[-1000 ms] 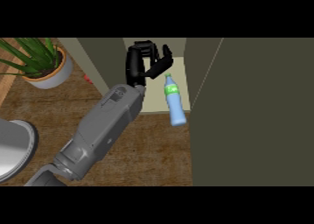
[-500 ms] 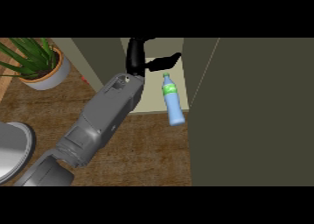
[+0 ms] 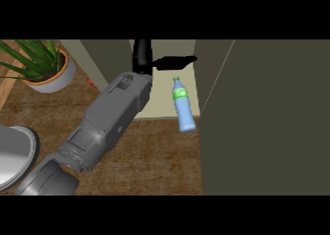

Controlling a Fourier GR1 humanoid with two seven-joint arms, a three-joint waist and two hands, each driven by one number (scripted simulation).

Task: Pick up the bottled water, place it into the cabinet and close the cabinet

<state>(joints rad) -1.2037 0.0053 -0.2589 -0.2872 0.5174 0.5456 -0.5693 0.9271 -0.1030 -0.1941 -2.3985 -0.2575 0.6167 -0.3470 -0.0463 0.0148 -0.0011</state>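
One grey forearm (image 3: 103, 126) rises from the lower left of the head view and slants up toward the top middle. At its end the black hand (image 3: 148, 62) is turned sideways, the thumb (image 3: 175, 60) stretched out level to the right, the fingers (image 3: 141, 48) straight and pointing up, holding nothing.

A brown wood grain is shown on the tabletop (image 3: 147, 156). The bottled water (image 3: 183, 105) appears as translucent blue plastic with a green label. A matt olive finish is seen on the cabinet door (image 3: 275, 119), and dull grey metal on the round vessel (image 3: 8, 158).
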